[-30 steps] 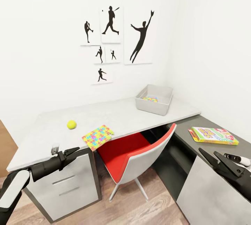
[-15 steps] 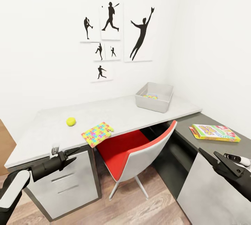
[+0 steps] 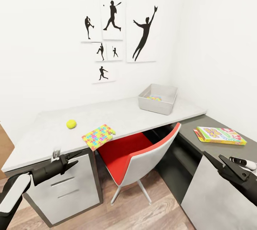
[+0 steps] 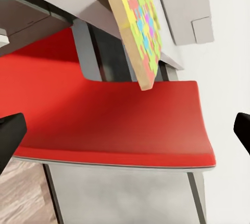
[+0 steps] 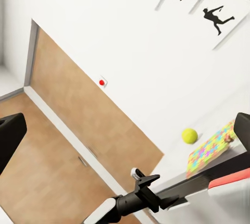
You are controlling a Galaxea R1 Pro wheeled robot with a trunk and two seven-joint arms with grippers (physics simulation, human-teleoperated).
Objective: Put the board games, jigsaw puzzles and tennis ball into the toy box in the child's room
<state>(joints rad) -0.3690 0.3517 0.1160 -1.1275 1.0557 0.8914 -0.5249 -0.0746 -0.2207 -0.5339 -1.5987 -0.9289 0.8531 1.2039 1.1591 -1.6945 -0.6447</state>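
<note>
Fuzzy tennis ball (image 3: 71, 124) beside flat jigsaw puzzle (image 3: 97, 137); both end effectors (left (image 3: 73, 158), right (image 3: 217, 161)) spread, empty

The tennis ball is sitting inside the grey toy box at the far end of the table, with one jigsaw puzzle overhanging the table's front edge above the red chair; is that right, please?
Not quite. The head view shows the tennis ball lying on the bare table top, well away from the toy box and just beside the jigsaw puzzle. The rest holds: that puzzle overhangs the front edge above the red chair.
</note>
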